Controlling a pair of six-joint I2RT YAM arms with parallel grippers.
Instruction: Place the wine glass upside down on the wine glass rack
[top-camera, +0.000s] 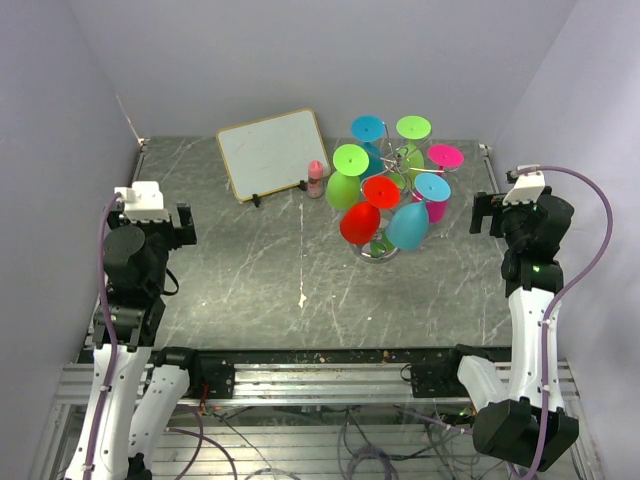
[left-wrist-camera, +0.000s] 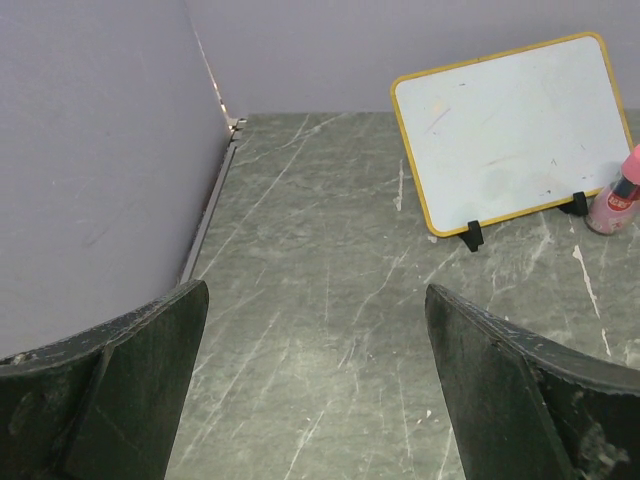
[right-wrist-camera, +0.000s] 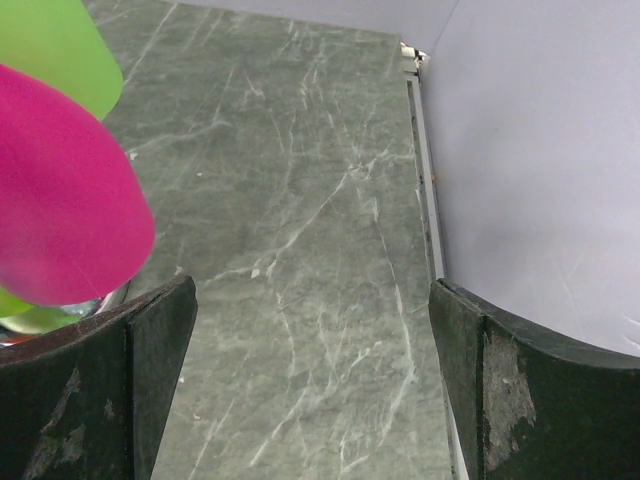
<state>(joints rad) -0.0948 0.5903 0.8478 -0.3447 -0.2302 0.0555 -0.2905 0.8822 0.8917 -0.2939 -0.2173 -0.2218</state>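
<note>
at far left the left gripper (left-wrist-camera: 318, 300) hangs over the dark marbled worktop (top-camera: 260, 280), jaws wide apart with nothing between them. further back a yellow-framed whiteboard (top-camera: 272, 152) leans on small black feet, and one small pink bottle (top-camera: 316, 178) stands just beside its lower right corner. right of the bottle stands the wine glass rack (top-camera: 377, 252), with thin silver wire arms looping out above a round shiny base. it carries six coloured wine glasses (top-camera: 359, 223), as far as the top view lets me count. all hang upside down, feet up and bowls down: two green, two blue, one red, one magenta. at far right the right gripper (top-camera: 486, 212) sits near the rack, jaws also wide apart and empty. its wrist view catches a magenta bowl (right-wrist-camera: 60, 200) and a green bowl (right-wrist-camera: 55, 50) at the left edge.
</note>
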